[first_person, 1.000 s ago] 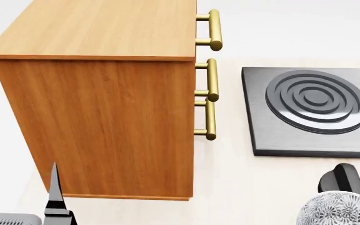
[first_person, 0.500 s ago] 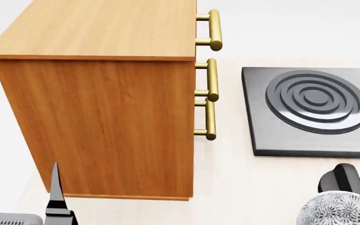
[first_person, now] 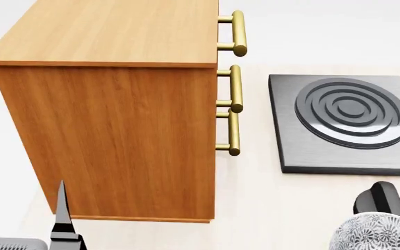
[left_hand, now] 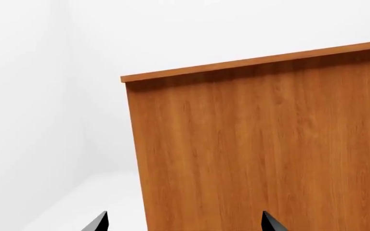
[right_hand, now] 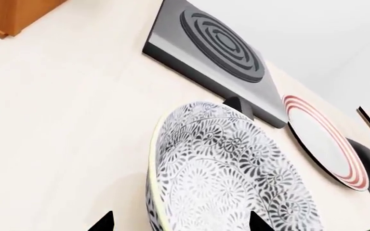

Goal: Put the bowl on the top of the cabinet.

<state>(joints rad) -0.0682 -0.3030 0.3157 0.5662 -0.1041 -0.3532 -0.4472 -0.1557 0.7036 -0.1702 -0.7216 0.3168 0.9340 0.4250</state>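
Orange-brown wood fills my left side: the cabinet [first_person: 110, 130] stands on the desk [first_person: 270, 208], its lighter top bare. My left claw [left_hand: 183, 224] hovers released beside its side wall, tips spread and gripping nothing. Brass handles [first_person: 235, 83] jut from the drawer fronts, and further right lies a grey slab with raised rings [first_person: 349, 120]. At the far right, low in the head view, sits the bowl [first_person: 377, 232] with a dark knob-like object [first_person: 384, 198] just behind it. My right claw [right_hand: 178, 222] straddles the bowl's rim, tips wide and not yet clenched. Nothing has shifted over the last second; I judge the grasp is still to be made, so lifting onto the cabinet remains ahead.
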